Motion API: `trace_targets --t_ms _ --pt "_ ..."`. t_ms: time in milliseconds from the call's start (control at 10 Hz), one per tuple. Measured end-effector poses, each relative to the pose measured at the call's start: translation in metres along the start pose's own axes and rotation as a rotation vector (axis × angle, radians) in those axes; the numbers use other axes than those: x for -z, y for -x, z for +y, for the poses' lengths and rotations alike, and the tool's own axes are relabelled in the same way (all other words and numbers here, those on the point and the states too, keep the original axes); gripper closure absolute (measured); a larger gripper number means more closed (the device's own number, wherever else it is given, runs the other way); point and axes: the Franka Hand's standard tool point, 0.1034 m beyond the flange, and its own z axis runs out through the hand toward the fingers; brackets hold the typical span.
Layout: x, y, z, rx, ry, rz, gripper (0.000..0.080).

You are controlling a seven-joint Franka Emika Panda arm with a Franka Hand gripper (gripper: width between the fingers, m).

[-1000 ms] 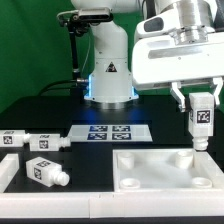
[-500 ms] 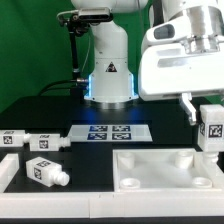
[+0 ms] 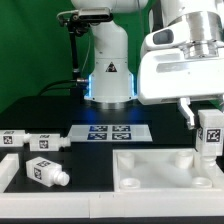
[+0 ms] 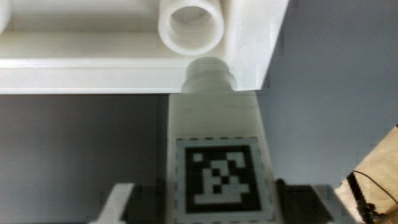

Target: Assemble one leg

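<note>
The white Franka arm's wrist housing (image 3: 185,60) fills the upper right of the exterior view, and the arm descends from above with the two-finger gripper (image 3: 207,124) pointing down at a tilt at that view's right edge. The gripper's fingers (image 3: 186,112) are closed against the opposite sides of one small white plastic leg with a black-and-white square tag (image 3: 210,136), and the leg hangs upright with its narrower round stub downward. In the wrist view the same leg (image 4: 217,150) runs lengthwise away from the gripper (image 4: 214,207), with a finger (image 4: 121,205) pressed to each flank and no gap showing. The stub tip lies just beside the round corner hole (image 4: 191,25) of the large white square tray-like piece (image 4: 89,45). Whether the stub touches the piece cannot be told. In the exterior view the tray-like piece (image 3: 165,172) lies flat at the lower right of the frame, on the dark table (image 3: 45,112). Three further white tagged legs lie on their sides at the lower left: one (image 3: 12,138) at the frame edge, one (image 3: 46,141) just beside it, one (image 3: 42,171) nearer the camera. The marker board (image 3: 110,132) lies flat at the centre, before the arm's base (image 3: 108,70).
</note>
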Motion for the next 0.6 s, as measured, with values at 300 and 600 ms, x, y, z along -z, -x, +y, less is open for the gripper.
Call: trace_targets --t_ms 300,600 --pt "-0.010 0.008 -0.006 0.008 -0.002 -0.013 0.0514" --pt "-0.017 0.017 -0.004 0.012 0.004 -0.023 0.0514"
